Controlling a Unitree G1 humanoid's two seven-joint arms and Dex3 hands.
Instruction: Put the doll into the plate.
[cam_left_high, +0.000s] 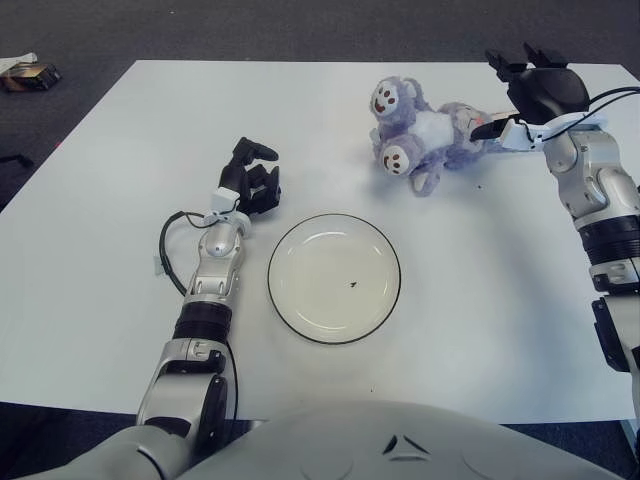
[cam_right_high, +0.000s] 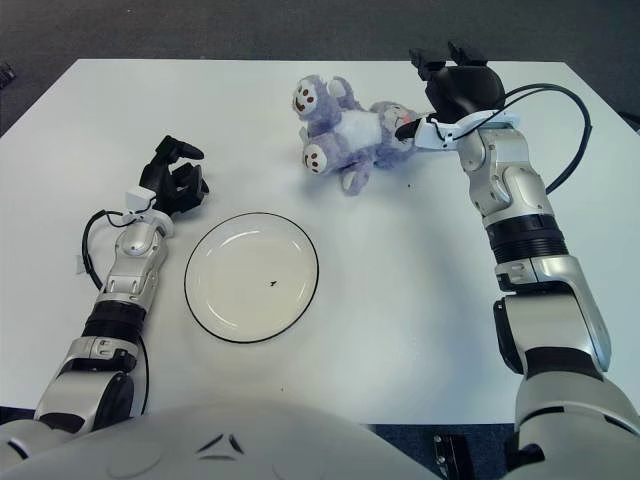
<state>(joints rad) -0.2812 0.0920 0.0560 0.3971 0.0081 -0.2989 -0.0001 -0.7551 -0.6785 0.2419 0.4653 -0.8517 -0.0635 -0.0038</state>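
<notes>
Near the white counter's (cam_left_high: 100, 300) far edge, fluffy purple plush doll (cam_left_high: 425, 135) lying sideways, right hand (cam_left_high: 515, 98) spread wide just beside it, glossy round white black-rimmed plate (cam_left_high: 334, 278) centred, left hand (cam_left_high: 252, 178) curled empty beside plate, right forearm cable fully shown only from right eye.

Looks like a robotics lab or test room rather than anybody's home. The humanoid sits at a big plain white rectangular table (cam_left_high: 90, 300) with nothing on it but staged props: a round white plate with a thin black rim (cam_left_high: 334, 278) and a purple plush monkey doll (cam_left_high: 420, 137). Under the table it's dark grey carpet floor (cam_left_high: 300, 30), the office kind. Exposed black cables (cam_right_high: 560, 110) loop off the robot's silver arms. Some small brownish clutter (cam_left_high: 28, 72) lies on the floor past the table's far left corner; can't tell what it is.
</notes>
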